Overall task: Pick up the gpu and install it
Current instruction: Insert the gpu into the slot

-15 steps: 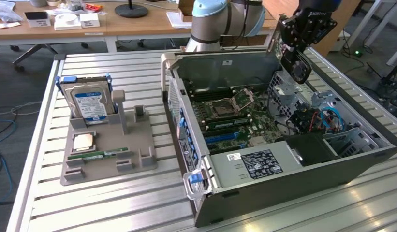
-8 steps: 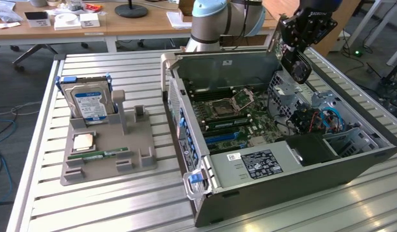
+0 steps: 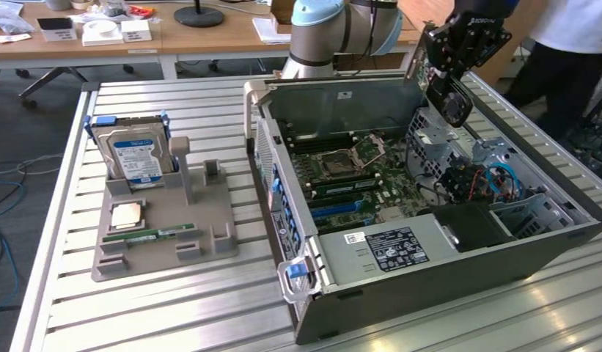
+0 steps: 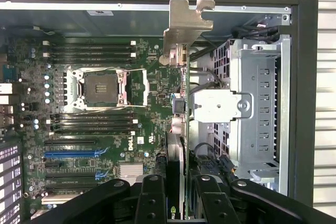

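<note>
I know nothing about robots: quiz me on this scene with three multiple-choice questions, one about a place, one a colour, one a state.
1. Where is the gpu? A) in the grey holder B) in the gripper, above the computer case C) on the wooden desk
2. The hard drive label is mostly: A) blue B) red C) yellow
3. The computer case is: A) closed B) upside down C) open
Answers: 1 B, fingers clamp the card; 2 A, blue shows on the upright drive; 3 C, its motherboard shows.
</note>
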Available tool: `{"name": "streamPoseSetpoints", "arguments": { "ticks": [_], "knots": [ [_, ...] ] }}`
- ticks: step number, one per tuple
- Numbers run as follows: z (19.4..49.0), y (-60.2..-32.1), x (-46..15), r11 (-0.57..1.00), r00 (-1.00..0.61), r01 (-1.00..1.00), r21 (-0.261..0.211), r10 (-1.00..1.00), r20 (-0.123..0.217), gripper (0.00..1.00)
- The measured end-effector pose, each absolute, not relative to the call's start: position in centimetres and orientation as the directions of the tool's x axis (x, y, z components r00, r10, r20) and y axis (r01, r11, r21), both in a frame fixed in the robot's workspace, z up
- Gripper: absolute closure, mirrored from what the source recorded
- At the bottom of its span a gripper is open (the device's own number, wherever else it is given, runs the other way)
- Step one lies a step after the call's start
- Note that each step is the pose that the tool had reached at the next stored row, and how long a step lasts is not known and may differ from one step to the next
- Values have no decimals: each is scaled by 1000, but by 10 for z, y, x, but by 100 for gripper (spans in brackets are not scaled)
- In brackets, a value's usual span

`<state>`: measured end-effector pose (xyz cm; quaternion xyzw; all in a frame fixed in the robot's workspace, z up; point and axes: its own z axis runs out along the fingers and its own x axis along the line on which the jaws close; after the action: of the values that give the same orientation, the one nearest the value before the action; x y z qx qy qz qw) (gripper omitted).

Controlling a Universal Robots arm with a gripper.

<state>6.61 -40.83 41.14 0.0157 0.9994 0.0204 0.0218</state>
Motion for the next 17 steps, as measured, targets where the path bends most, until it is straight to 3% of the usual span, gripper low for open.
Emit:
{"name": "streamPoseSetpoints", "arguments": {
  "ticks": [17],
  "knots": [
    [411, -408, 66, 995, -995, -88, 40, -86, -43, 74]
  ]
}}
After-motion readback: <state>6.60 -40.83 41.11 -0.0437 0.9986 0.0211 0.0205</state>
